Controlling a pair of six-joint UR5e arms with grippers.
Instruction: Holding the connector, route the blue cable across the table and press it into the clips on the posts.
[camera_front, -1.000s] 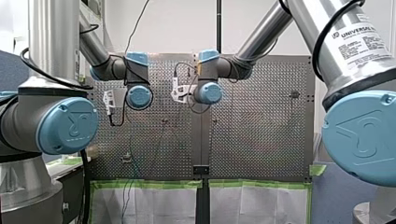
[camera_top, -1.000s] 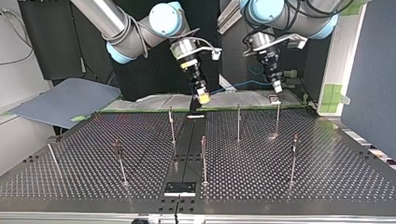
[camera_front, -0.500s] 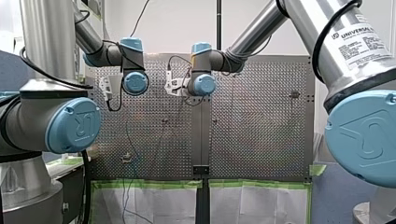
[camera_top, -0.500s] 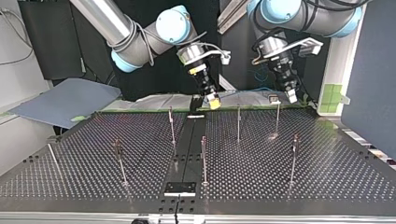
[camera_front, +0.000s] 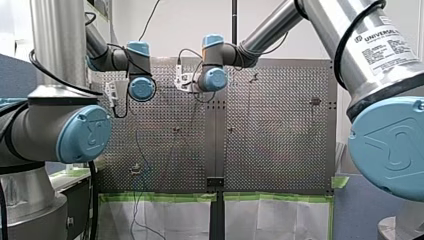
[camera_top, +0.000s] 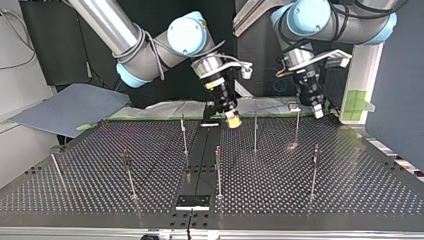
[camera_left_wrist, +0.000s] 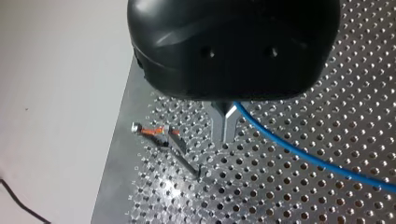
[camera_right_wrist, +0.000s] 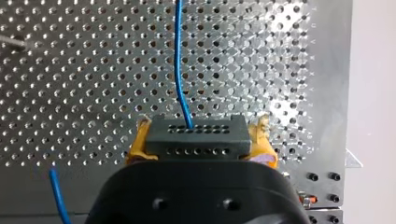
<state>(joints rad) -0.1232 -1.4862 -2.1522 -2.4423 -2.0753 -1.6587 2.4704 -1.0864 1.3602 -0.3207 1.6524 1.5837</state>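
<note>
In the right wrist view my right gripper is shut on a dark grey connector, with a yellow pad on each side. The blue cable leaves the connector and runs ahead over the perforated table. My left gripper has its metal fingers shut, and the blue cable comes out from between them. A thin post with an orange clip stands beside those fingers. In the top view my left gripper hangs just right of that post's top. My right gripper hovers near the table's far middle.
Several thin posts stand upright across the perforated table, among them two near the middle and one at the right. A dark strip runs down the table's centre. Green-taped paper lines the far edge.
In the top view both grippers have moved right and lower, toward the camera. My left gripper has passed from the clip post's left side to its right.
</note>
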